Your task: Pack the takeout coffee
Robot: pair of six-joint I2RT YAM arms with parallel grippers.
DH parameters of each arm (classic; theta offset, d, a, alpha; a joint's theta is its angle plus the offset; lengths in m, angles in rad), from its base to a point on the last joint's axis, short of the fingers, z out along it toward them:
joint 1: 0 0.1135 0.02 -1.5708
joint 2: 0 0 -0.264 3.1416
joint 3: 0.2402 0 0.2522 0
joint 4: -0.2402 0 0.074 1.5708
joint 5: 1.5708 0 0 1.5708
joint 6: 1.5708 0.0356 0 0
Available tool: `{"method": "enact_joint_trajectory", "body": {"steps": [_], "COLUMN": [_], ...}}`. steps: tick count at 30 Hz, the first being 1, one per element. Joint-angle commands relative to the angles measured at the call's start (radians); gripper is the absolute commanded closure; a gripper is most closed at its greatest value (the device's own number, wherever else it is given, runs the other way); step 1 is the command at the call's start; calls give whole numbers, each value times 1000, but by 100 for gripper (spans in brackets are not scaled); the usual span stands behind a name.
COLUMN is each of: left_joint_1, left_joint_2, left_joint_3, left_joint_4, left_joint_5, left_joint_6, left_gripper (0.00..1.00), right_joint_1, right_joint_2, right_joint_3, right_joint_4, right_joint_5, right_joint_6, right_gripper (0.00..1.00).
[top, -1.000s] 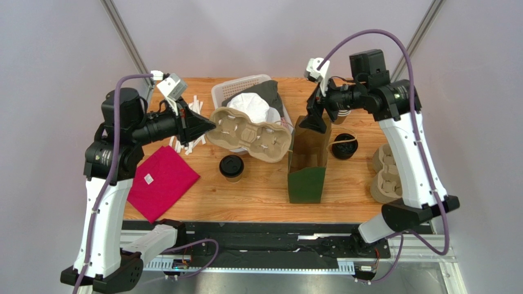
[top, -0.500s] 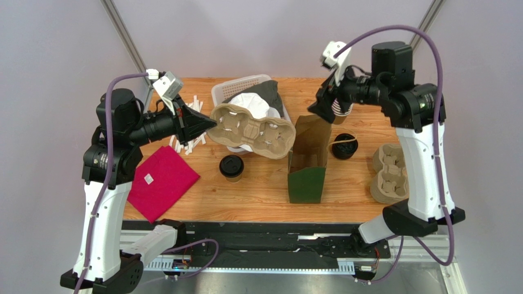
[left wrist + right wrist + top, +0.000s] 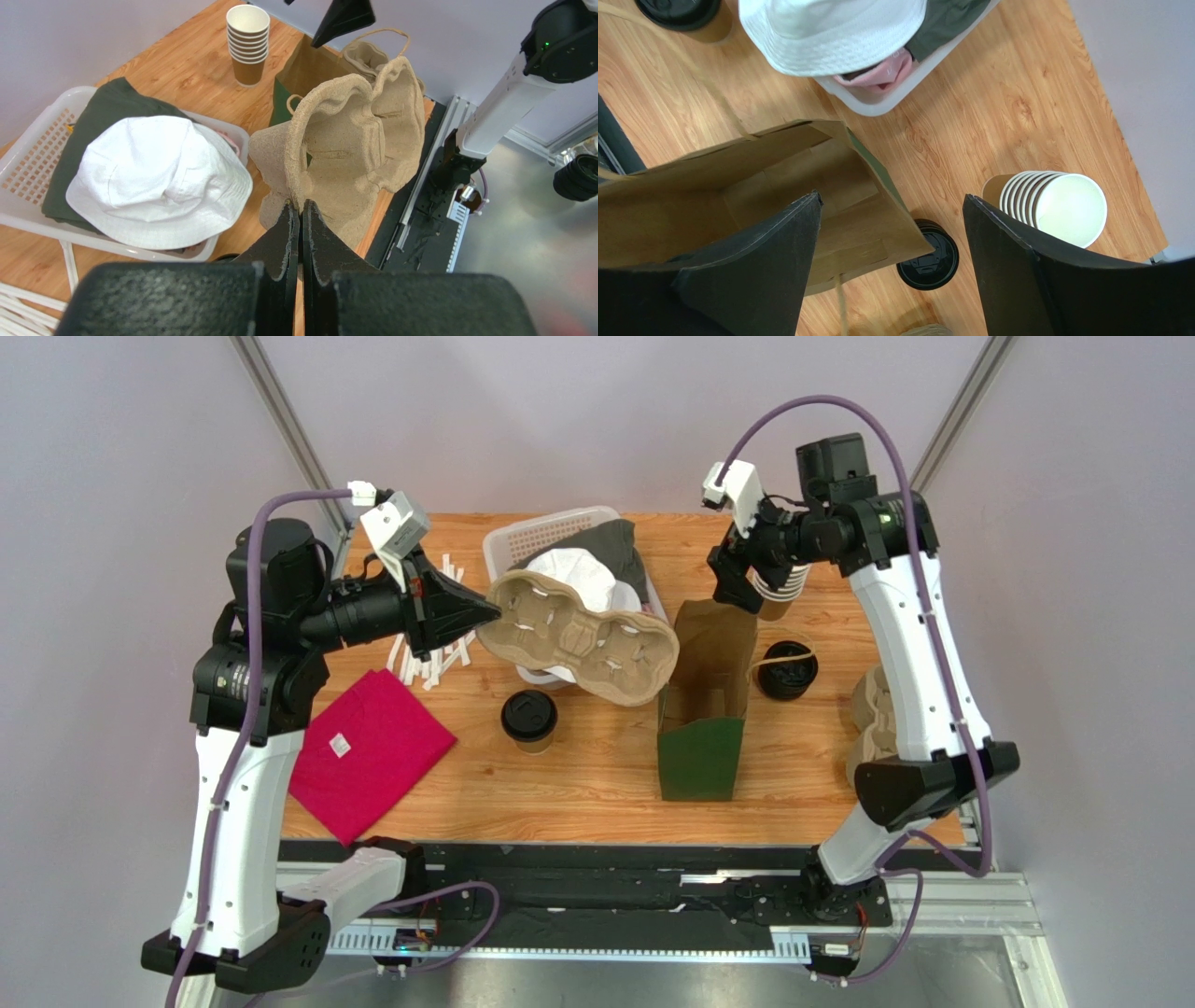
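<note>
While you read the worktop (image 3: pixel 603 791) from its left side, you first meet a red cloth (image 3: pixel 372 749) lying flat near the left edge. Just behind it are some white sticks (image 3: pixel 438 655).

The left fingers (image 3: pixel 485 616) are pressed together on the rim of a pulp cup carrier (image 3: pixel 582 633). They hold it tilted in the air, in front of a white basket (image 3: pixel 540 535), and in the top view it partly covers the basket. In the basket lie a white hat (image 3: pixel 586 577) and a dark green cloth (image 3: pixel 617 546).

The takeout coffee (image 3: pixel 529 716) stands upright on the worktop with its lid on. It is nearer to you than the carrier and to the left of the paper bag (image 3: pixel 706 707), touching neither. No fingers touch it.

The bag stands upright with its mouth open, brown with a green near face. The right fingers (image 3: pixel 730 588) hang above the far edge of the bag, spread wide apart, and they hold nothing. In the right wrist view you see the bag's rim under one finger and a stack of lidless cups (image 3: pixel 1060 206) beside the other.

A black lid pile (image 3: pixel 787 669) rests on the worktop just right of the bag. More pulp carriers (image 3: pixel 884 735) are stacked at the right edge.
</note>
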Motion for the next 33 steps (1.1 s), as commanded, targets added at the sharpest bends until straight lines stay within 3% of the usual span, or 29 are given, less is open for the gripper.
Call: {"method": "enact_joint_trajectory", "body": {"steps": [1, 11, 14, 19, 20, 22, 26, 28, 33], "left_joint_1": [3, 3, 3, -3, -7, -61, -355, -470, -585], "left_joint_2": [-3, 17, 32, 94, 110, 118, 98, 104, 121], "left_joint_3": [35, 49, 78, 227, 255, 298, 305, 315, 351], "left_joint_4": [-14, -43, -57, -116, -129, -141, -161, -157, -149], "left_joint_5": [44, 24, 3, -39, -59, -82, -418, -515, -686], "left_joint_6": [61, 101, 128, 211, 225, 258, 439, 501, 583], "left_gripper": [100, 100, 100, 100, 100, 100, 100, 100, 100], "right_joint_1": [0, 3, 13, 37, 43, 69, 126, 163, 224], "right_joint_2": [39, 123, 125, 114, 111, 100, 54, 19, -73], "right_joint_3": [4, -36, -66, -70, -44, -13, 12, -37, -112], "right_joint_4": [3, -33, -29, -26, -26, -30, -47, -17, 23], "right_joint_5": [38, 74, 87, 104, 104, 107, 129, 159, 243], "right_joint_6": [-107, -211, -220, -202, -187, -145, -57, -36, 14], "right_gripper": [21, 26, 33, 70, 85, 100, 100, 100, 100]}}
